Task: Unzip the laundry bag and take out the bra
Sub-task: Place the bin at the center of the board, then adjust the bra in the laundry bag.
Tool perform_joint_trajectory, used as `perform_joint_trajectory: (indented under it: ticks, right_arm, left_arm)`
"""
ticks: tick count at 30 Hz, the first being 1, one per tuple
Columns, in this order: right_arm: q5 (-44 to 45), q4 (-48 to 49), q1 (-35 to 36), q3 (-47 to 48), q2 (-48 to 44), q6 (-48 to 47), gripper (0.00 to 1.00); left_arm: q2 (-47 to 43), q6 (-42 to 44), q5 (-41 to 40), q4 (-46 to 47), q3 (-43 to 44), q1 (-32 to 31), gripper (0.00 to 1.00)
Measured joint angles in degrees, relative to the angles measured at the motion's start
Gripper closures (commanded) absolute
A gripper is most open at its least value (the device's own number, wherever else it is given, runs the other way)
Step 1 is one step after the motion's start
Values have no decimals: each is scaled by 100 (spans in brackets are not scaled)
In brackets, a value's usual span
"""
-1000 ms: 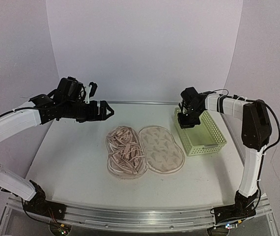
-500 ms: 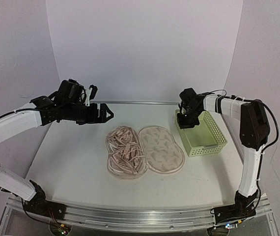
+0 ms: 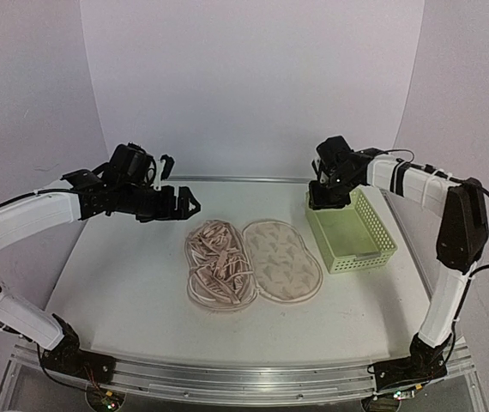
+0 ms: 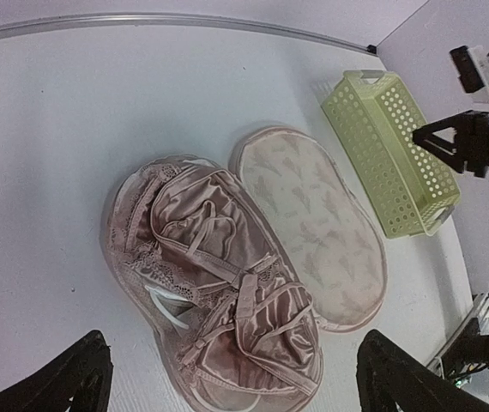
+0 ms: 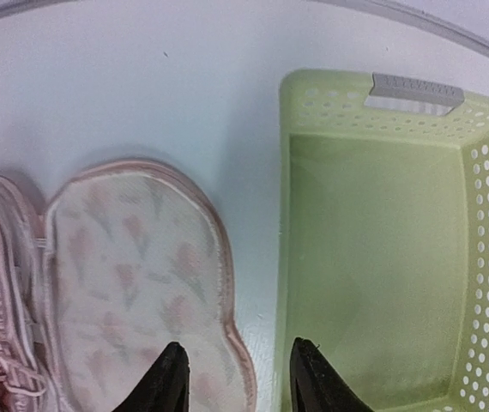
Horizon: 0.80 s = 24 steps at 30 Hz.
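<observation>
Lying unzipped: laundry bag (image 3: pixel 286 262), bra (image 4: pixel 219 275) indistinct.

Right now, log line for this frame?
laundry bag: unzipped | bra: lying inside | left tool: open | right tool: open | basket: empty

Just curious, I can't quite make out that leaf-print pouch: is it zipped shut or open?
Open. The laundry bag lies spread flat in two halves, its printed half flipped aside, and the pink satin bra sits exposed in the other half.

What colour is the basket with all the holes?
The basket is pale green, clearest from right wrist.
</observation>
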Motion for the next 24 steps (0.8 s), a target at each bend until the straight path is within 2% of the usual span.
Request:
perform_joint_trajectory:
  ticks: [5,11,18,24]
  right_arm:
    - [-245,140,348,2,-616,192,52]
    - [-1093,678,664,-326,-756,699,47]
    - [-1987,1266,946,-625,-404,1346,45]
    - [-2583,1827,1180,-715,291,1906,45]
  left_arm:
    - [247,-44,0,-2,-26,0,1]
    - [542,-142,0,2,-28,0,2]
    - [616,-175,-24,4,-28,0,2]
    - [614,-190,-105,7,-39,0,2]
